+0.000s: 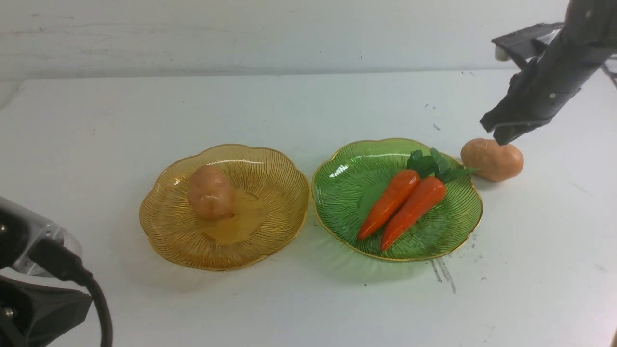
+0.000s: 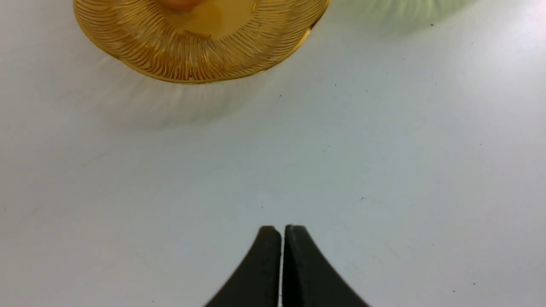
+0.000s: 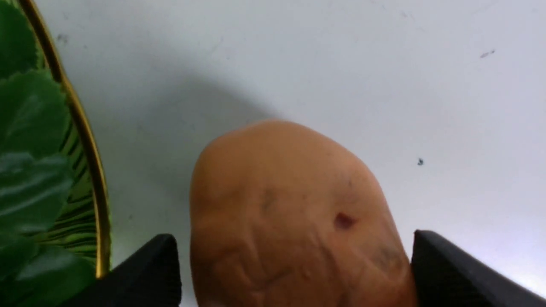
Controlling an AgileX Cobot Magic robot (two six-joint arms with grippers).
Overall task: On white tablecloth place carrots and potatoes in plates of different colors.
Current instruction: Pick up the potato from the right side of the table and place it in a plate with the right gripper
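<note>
On the white tablecloth [image 1: 308, 106], the amber-yellow plate [image 1: 164, 236] holds one potato [image 1: 210, 193]. The green plate [image 1: 347, 193] holds two carrots [image 1: 389, 202] [image 1: 414, 209] side by side, leafy tops to the far right. The second potato [image 1: 491, 160] lies on the cloth just right of the green plate. My right gripper [image 1: 501, 137] is down over it, open, with its jaws on either side of the potato [image 3: 281, 213]. Neither finger [image 3: 443, 264] touches it yet. My left gripper [image 2: 281, 228] is shut and empty over bare cloth near the amber plate [image 2: 200, 55].
The green plate's gold rim [image 3: 85, 140] and carrot leaves [image 3: 30, 128] lie close beside the right gripper. The left arm's body [image 1: 33, 270] fills the near left corner. A wall [image 1: 289, 29] runs behind the table.
</note>
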